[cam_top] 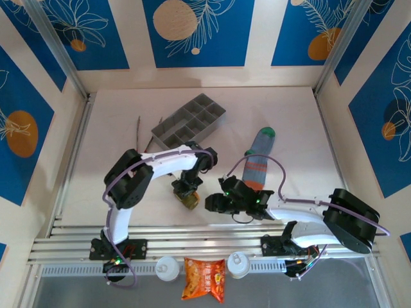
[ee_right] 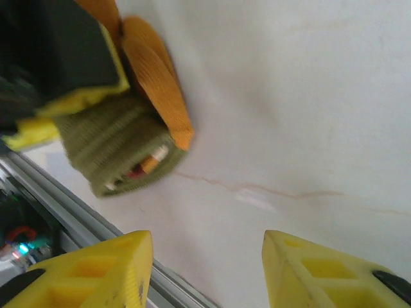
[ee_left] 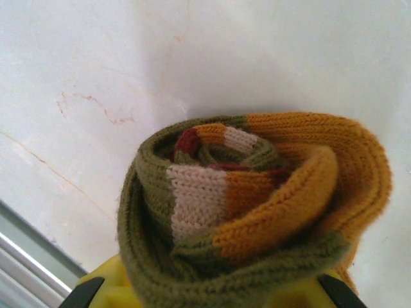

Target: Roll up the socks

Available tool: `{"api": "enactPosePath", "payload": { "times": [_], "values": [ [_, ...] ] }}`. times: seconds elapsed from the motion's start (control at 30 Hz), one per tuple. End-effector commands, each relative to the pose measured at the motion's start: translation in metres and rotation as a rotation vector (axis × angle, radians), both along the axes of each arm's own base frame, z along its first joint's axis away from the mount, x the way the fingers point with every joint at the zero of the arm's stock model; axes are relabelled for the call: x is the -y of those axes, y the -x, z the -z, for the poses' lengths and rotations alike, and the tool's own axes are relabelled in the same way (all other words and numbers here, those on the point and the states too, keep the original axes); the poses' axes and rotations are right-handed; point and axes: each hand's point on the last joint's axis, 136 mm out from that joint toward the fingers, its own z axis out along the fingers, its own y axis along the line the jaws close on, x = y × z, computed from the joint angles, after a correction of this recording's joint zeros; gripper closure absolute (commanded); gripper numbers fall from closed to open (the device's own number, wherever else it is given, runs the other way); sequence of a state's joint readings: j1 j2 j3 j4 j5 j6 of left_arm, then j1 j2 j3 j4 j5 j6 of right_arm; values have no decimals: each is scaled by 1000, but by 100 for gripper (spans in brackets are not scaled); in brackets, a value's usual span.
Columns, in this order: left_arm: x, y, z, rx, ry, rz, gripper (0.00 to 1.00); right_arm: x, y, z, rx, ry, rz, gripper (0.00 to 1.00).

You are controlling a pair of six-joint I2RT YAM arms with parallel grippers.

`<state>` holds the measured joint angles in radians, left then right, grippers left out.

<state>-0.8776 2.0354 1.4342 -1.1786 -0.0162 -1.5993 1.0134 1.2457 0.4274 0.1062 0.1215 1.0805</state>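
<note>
**Left hand clamped on the rolled olive-brown sock; right hand spread and empty beside it.**

The left hand [cam_top: 185,190] grips the olive-brown sock [cam_top: 190,201] near the middle of the near edge of the tabletop [cam_top: 295,109]. The sock is wound into a tight roll with olive-green knit as most of the outer layer and an orange part bulging at one side, and the yellow fingers [ee_left: 106,289] press it from both sides. The right hand [cam_top: 212,204] sits just right of the roll, fingers [ee_right: 96,273] apart, touching nothing. The grey-blue sock [cam_top: 259,159] lies flat and unrolled right of centre, its green toe pointing toward the far edge. The grey compartment tray [cam_top: 190,120] stands left of centre, toward the far edge.
</note>
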Motion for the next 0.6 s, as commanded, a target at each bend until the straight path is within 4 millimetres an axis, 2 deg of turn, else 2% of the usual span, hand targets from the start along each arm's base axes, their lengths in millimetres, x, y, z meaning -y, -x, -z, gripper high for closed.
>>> {"api": "enactPosePath", "payload": {
  "times": [0.0, 0.1, 0.2, 0.33, 0.4, 0.57],
  "values": [
    [16, 17, 60, -144, 14, 3, 100, -21, -14, -20, -42, -127, 131, 49],
    [27, 12, 68, -158, 38, 6, 100, -38, -5, -27, -67, -216, 88, 43],
    [35, 6, 74, -159, 50, 17, 100, -46, -2, -27, -70, -201, 82, 40],
    [39, -2, 82, -163, 66, 43, 100, -57, -6, -23, -87, -212, 77, 40],
    [40, -2, 86, -172, 92, 46, 100, -62, -9, -22, -103, -219, 77, 46],
    [45, -11, 88, -159, 142, 93, 100, -75, -15, -14, -154, -235, 77, 56]
  ]
}}
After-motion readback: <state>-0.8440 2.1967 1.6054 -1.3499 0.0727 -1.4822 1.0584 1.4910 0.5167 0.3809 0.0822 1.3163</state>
